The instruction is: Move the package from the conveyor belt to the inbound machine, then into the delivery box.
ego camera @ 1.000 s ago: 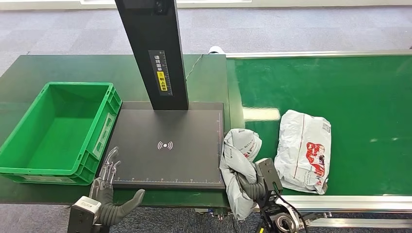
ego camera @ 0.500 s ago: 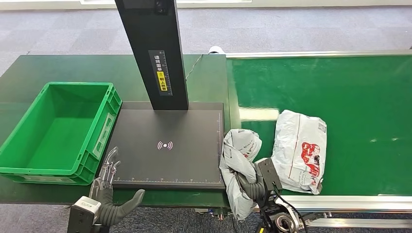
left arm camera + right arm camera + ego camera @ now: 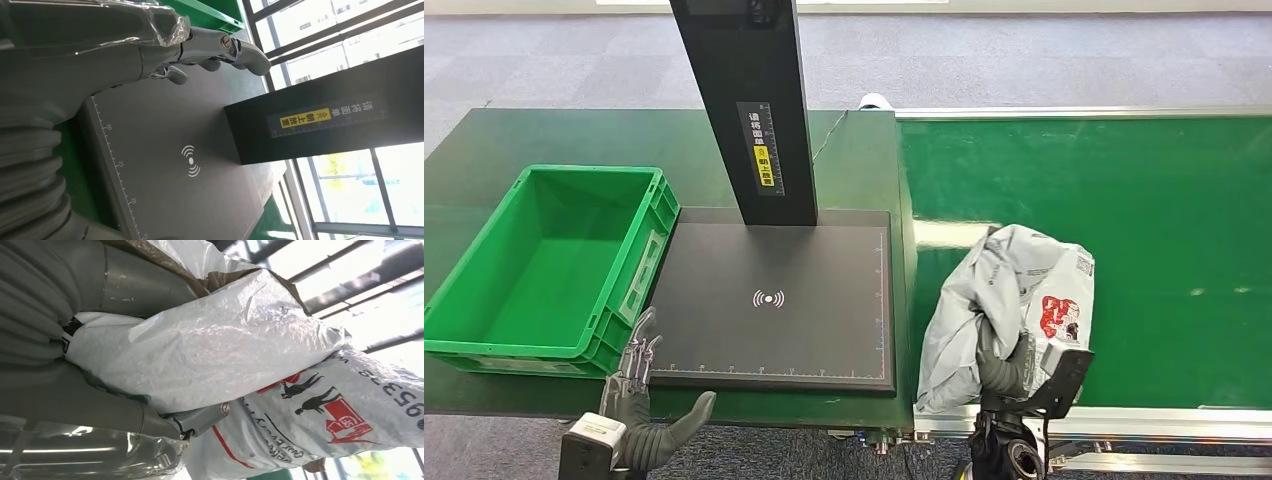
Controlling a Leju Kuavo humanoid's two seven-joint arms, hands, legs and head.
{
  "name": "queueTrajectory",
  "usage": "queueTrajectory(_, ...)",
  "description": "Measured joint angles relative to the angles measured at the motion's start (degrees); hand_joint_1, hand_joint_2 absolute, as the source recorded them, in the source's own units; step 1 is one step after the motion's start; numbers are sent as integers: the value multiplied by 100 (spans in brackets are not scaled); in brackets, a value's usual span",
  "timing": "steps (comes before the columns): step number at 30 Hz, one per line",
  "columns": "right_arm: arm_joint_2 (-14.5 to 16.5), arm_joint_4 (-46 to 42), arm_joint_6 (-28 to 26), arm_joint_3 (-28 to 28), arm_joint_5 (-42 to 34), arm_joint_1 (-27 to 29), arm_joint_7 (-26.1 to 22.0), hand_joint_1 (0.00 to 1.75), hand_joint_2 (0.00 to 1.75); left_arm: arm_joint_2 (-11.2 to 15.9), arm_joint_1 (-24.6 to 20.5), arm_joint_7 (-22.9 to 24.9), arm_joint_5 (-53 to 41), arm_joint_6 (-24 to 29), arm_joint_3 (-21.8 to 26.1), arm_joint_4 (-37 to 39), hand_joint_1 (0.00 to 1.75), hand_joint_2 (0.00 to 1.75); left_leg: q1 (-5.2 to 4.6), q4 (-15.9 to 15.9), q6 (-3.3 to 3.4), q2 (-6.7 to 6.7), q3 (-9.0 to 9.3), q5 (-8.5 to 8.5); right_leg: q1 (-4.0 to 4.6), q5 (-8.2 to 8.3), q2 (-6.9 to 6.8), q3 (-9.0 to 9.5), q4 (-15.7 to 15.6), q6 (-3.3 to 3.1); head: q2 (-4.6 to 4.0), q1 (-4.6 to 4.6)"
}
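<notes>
Looking down from the head view, the right hand (image 3: 1004, 365) is seen clamped on a white package (image 3: 1014, 300) with red print, which is held bunched up in the air above the near edge of the green conveyor belt (image 3: 1144, 200), just right of the inbound machine. The machine's black plate (image 3: 774, 300) with its white signal mark is bare, and its black column (image 3: 749, 110) carries a yellow label. The green delivery box (image 3: 544, 265) touches the plate's left side; nothing is seen inside it. The left hand (image 3: 639, 395) is held at the table's near edge beside the box corner, fingers spread, nothing gripped.

Left wrist view: the left hand (image 3: 150, 50) is shown close up, fingers (image 3: 240, 50) extended over the plate (image 3: 165, 145) and apart from it; ruler ticks along the plate edge are readable here, not from the head.

Right wrist view: the package (image 3: 240, 360) is pressed between thumb and fingers (image 3: 200, 420) of the right hand (image 3: 95, 355). Printed red figures and digits on the bag are legible here, and a torn brown edge is visible at the top fold.
</notes>
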Motion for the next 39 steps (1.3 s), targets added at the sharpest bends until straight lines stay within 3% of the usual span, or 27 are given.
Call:
queueTrajectory(3,114,-440,-286,-21,-190,4,-261,159,175,-6,-69,-11,2,35,-2,35,0,175,-2,0,1,0,0,0,-3,0,0,0,0,0,0,0)
queueTrajectory(10,187,-730,-377,-24,-233,10,-294,159,175,-7,-109,-18,7,52,-2,65,0,175,-2,0,1,0,1,0,-3,0,0,0,0,0,0,-1)
queueTrajectory(15,261,-1393,-867,50,-325,-5,-849,154,175,-18,-243,-21,40,67,-4,155,0,175,-2,0,2,-9,-2,2,-3,0,-8,0,0,0,0,-1)
queueTrajectory(23,202,-2155,-1120,327,-155,-186,-864,142,175,-12,-382,-40,50,60,-11,277,0,175,-3,0,3,-10,-2,2,-3,0,-9,1,0,0,0,-2)
queueTrajectory(25,140,-2154,-907,416,-15,-329,-620,146,175,-2,-419,-57,54,26,-35,313,0,175,-2,0,3,-8,-6,2,-3,1,-7,3,0,0,0,-1)
queueTrajectory(27,26,-1901,-337,606,368,-587,-152,159,175,17,-463,-85,56,-54,-85,358,0,175,-2,-1,3,0,-6,3,-3,2,-3,4,0,-1,0,-1)
queueTrajectory(30,-139,-1075,613,1079,1173,-1135,525,175,175,66,-573,-107,78,-191,-182,443,0,175,-1,-1,3,-4,-2,13,-1,4,-7,7,0,-3,0,-2)
queueTrajectory(32,-210,-397,1055,1436,1588,-1531,799,175,175,109,-623,-107,111,-262,-231,492,0,175,0,0,1,-22,-5,24,1,5,-23,7,1,-3,0,-2)
queueTrajectory(39,-336,1704,1653,2578,2632,-2786,1517,175,175,257,-641,-94,204,-358,-280,598,0,175,0,2,0,-55,-17,31,1,5,-49,3,4,-3,0,-2)
